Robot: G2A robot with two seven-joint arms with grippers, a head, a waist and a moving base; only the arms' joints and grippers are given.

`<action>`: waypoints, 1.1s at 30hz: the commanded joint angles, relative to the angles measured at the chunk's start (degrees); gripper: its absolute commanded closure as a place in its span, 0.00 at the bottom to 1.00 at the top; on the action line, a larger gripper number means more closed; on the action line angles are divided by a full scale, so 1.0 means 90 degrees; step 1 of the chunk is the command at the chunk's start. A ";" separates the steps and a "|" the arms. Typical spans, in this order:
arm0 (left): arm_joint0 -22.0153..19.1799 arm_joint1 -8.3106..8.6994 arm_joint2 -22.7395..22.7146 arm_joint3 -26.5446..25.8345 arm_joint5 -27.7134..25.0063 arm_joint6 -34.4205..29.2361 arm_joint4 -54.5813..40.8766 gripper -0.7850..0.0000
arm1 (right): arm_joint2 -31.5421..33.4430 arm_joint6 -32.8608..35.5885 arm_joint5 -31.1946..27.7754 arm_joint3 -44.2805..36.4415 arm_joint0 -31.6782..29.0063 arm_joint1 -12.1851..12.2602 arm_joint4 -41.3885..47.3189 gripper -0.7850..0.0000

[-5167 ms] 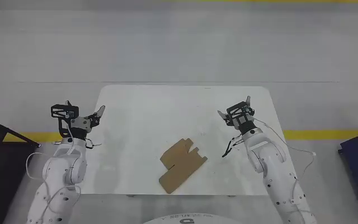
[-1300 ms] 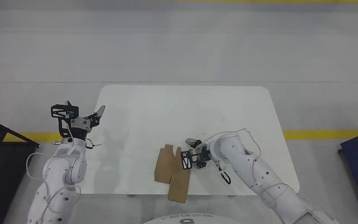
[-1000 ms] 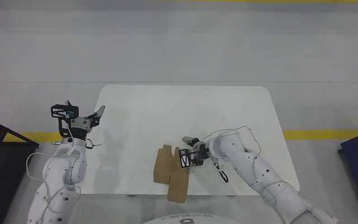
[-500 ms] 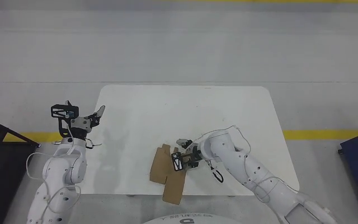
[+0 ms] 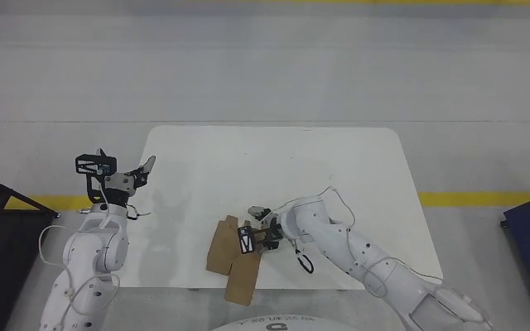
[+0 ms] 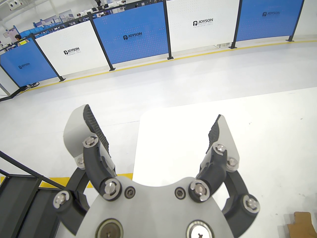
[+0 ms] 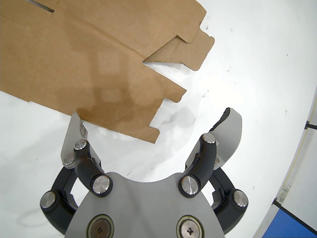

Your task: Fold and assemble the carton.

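Carton [image 7: 86,50] lies flat on the tabletop [image 7: 247,75] just ahead of the right claw [image 7: 153,115], fingers apart with one at its edge, seemingly to slide it; left claw [image 6: 152,112], also spread, hangs well away.

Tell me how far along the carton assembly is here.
Done: nothing is folded; the cardboard carton blank lies flat near the front edge of the white table. In hand: the right gripper, open, sits low at the blank's edge, one finger against it. The left gripper is open, raised at the table's left side, away from the blank. Left: every fold and the assembly.
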 commanded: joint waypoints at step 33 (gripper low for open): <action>-0.0125 0.0045 0.0020 0.0190 -0.0576 -0.0369 0.0578 0.00 | 0.3397 -0.4033 0.0098 -0.1754 -0.2148 0.0890 0.0496 0.00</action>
